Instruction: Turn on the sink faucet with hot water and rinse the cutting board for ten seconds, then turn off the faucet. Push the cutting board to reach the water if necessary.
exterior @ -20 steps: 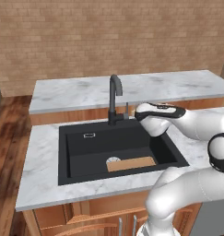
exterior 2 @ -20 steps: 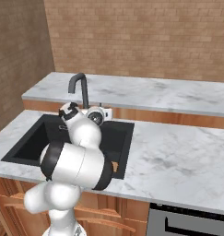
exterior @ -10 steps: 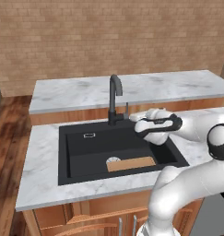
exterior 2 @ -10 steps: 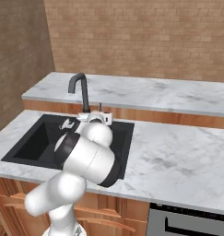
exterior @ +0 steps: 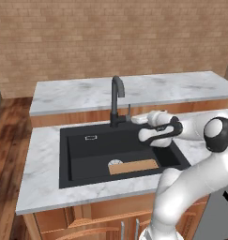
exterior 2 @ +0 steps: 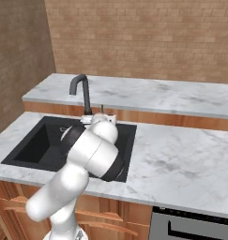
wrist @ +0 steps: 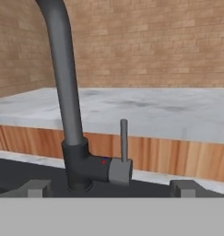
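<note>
Barely started tbh; gripper (wrist: 111, 191) spread apart, facing sink faucet (wrist: 69, 115) lever, not touching; no water running; cutting board (exterior: 133, 166) dry in sink (exterior: 87, 154); everything left.

**Colours I read across the sink scene**

I see a dark grey sink faucet (exterior: 117, 102) with a lighter grey lever handle (wrist: 123, 159) and small red and blue marks at its base. The sink (exterior: 87, 154) is matte black; in it the cutting board (exterior: 134, 166) is light tan. The surface (exterior: 42, 159) is white marble with grey veining, over orange-brown wood cabinets (exterior: 87, 218). The wall (exterior: 110, 37) is tan brick. My arm (exterior 2: 94, 152) is white with dark joints.
</note>
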